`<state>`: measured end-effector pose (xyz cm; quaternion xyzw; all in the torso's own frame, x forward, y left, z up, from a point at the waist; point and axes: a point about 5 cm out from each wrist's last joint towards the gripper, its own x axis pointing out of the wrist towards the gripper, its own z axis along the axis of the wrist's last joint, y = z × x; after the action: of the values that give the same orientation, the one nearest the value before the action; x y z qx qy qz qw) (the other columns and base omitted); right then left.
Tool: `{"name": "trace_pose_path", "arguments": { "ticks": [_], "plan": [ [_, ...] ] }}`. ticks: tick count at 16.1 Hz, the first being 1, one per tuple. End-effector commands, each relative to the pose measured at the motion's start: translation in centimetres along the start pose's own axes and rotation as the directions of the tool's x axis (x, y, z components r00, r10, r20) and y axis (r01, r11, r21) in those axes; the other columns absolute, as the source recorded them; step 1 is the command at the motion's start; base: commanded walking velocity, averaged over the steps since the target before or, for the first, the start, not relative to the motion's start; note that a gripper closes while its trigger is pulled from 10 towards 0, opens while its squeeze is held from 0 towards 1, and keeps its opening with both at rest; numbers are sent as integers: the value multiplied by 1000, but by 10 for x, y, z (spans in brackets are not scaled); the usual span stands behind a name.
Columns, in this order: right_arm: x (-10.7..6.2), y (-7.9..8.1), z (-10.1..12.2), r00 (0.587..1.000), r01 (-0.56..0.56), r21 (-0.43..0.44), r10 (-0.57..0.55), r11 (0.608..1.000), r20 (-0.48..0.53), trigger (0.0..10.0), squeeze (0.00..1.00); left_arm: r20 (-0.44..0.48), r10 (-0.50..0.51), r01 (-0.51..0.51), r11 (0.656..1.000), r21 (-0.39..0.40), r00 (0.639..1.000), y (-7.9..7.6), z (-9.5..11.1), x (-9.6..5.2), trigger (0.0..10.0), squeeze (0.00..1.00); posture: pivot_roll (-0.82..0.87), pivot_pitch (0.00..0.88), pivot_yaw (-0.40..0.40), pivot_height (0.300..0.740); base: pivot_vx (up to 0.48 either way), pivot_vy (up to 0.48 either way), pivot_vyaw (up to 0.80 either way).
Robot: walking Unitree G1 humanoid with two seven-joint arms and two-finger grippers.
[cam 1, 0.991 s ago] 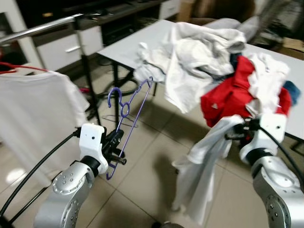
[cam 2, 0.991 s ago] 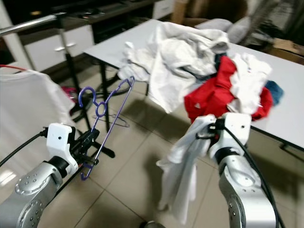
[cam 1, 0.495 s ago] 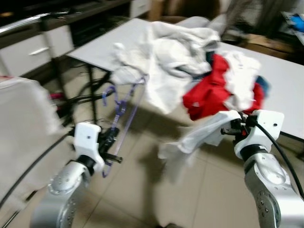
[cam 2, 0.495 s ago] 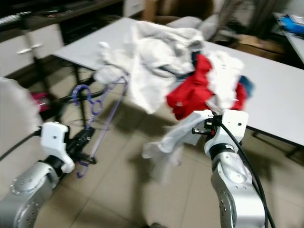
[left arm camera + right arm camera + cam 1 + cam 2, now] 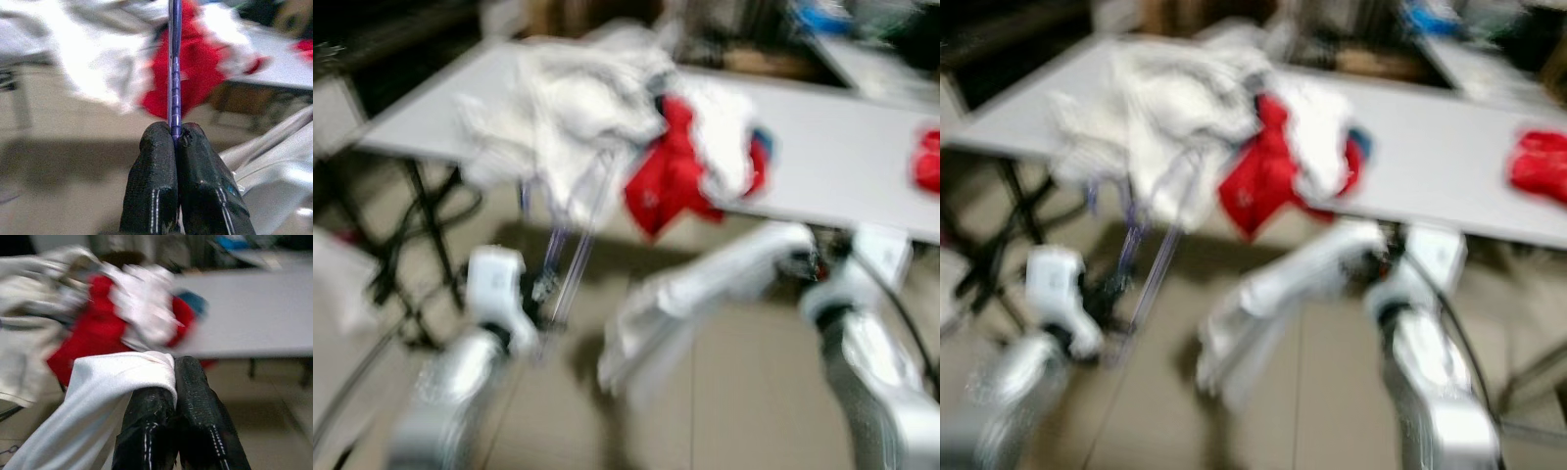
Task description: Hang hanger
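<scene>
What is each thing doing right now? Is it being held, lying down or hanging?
Purple hanger: held upright, pinched in the left gripper, jaws shut on it.
White garment: gripped by the right gripper, jaws shut, trailing down towards the floor.
Pile of white clothes: heaped on the table, spilling over its edge.
Red garment: lying in the pile, hanging over the edge.
</scene>
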<state>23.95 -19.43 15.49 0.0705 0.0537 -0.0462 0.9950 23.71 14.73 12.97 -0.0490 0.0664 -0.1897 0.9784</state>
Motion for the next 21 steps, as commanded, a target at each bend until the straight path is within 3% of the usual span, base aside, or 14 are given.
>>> {"name": "trace_pose_path", "arguments": {
  "ticks": [1,4,7,14,18,21],
  "plan": [
    [-2,4,6,999,-36,18,36,999,27,10000,0,22,-6,5,1000,30,1000,2,7,-1,10000,0,-32,0,-51,740,0,0,-750],
    [-4,0,6,999,-34,30,33,999,26,10000,0,31,-2,1,999,43,1000,2,7,-1,10000,0,-41,0,-52,740,0,0,-769],
    [-2,-7,9,1000,-18,13,17,1000,25,10000,0,42,-3,2,999,39,999,3,9,1,10000,0,-43,0,-53,740,204,0,0],
    [2,-7,14,999,-26,-4,27,1000,38,10000,0,66,-8,6,999,33,998,3,14,3,10000,0,-46,0,-58,740,404,0,0],
    [1,-8,19,998,-29,-25,30,999,58,10000,0,75,6,-8,999,32,997,4,15,3,10000,0,-49,0,-59,740,472,0,-800],
    [2,-9,22,997,-26,-25,28,999,76,10000,0,90,32,-35,999,29,995,8,18,4,10000,0,-50,0,-60,740,450,0,0]
  ]
}}
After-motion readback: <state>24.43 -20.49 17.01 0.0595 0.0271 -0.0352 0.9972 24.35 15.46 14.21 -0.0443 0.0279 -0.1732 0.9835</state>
